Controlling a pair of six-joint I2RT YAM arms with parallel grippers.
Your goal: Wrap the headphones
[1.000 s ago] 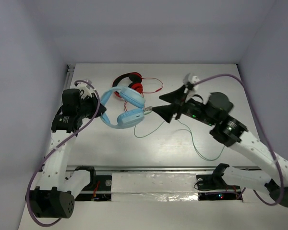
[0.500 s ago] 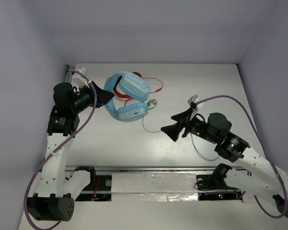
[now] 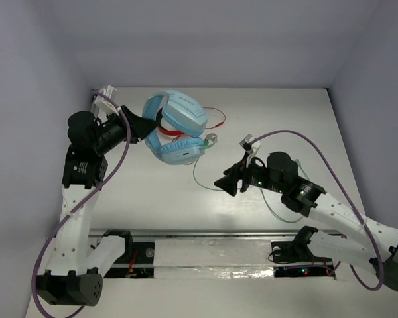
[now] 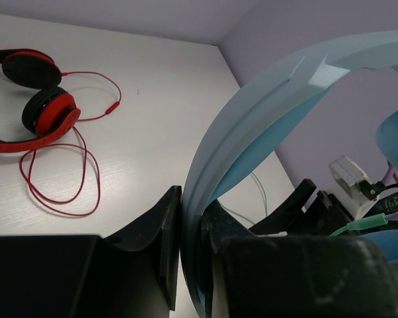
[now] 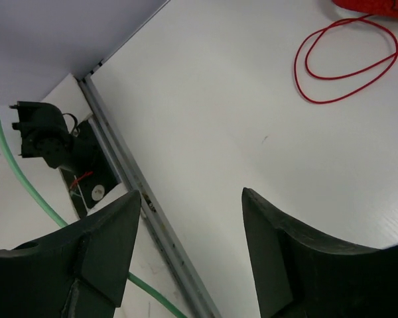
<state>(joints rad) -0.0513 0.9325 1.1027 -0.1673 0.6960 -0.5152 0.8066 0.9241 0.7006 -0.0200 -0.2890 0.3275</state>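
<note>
**Top external view.** Locate the headphones (image 3: 180,126) at rear left, held up off the desk (image 3: 285,119). Note the left fingers (image 3: 140,125) clamped on the padded band, both oval cups hanging to the right of the grip, one above the other in the picture. Trace the green cable (image 3: 198,173) from the plug beside the lower cup, down across the desk and on under the right arm. Find the right fingers (image 3: 227,181) near desk centre, pointing left, just beside the cable loop. Cannot tell here whether touching it. Note a red cable (image 3: 217,116) showing behind the upper cup.

**Left wrist view.** Confirm the light-blue band pinched between the two dark fingers (image 4: 164,255), rising from the grip and arching to upper right. See the red-and-black headphones (image 4: 40,109) lying flat on the desk at upper left, with the red cable in loose loops just below them.

**Right wrist view.** Read the right fingers (image 5: 106,252) as spread wide, with bare desk, the rail and the green cable showing between them. Follow the green cable down the left edge, outside the left-hand finger and passing behind it. Note a loop of red cable at upper right and the rail (image 5: 123,175) at the desk edge running diagonally.
</note>
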